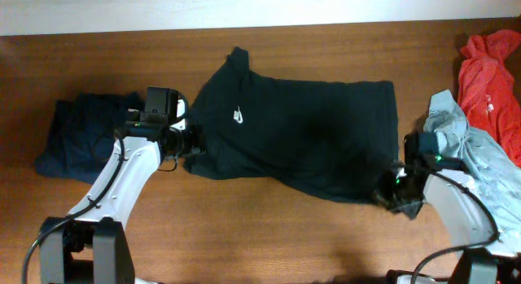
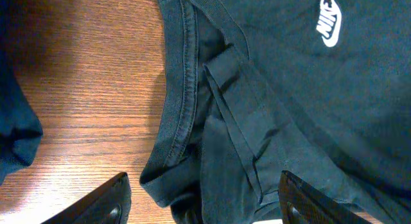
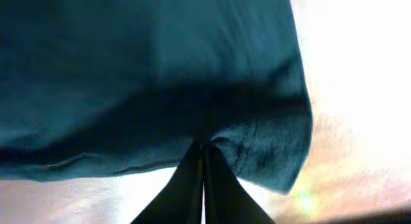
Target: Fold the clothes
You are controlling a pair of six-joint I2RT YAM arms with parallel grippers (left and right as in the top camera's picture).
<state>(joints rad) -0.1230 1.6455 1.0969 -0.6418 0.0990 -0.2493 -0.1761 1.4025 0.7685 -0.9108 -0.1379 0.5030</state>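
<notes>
the black shirt [image 1: 301,129] lies spread flat in the middle of the bench [image 1: 326,243], with its white logo [image 1: 238,116] towards the left. the right fingers [image 3: 192,185] are clenched on the near right corner of the shirt, and a fold of cloth is pinched between them. the left fingers [image 2: 106,201] are released and stand wide apart at the near left corner. they seem to be just over the cloth, but the view is too close to be sure. a dark navy garment [image 1: 77,137] lies at the left of the bench. a red garment [image 1: 492,76] and a pale grey-blue garment [image 1: 484,166] lie at the right edge, just beside each other.
</notes>
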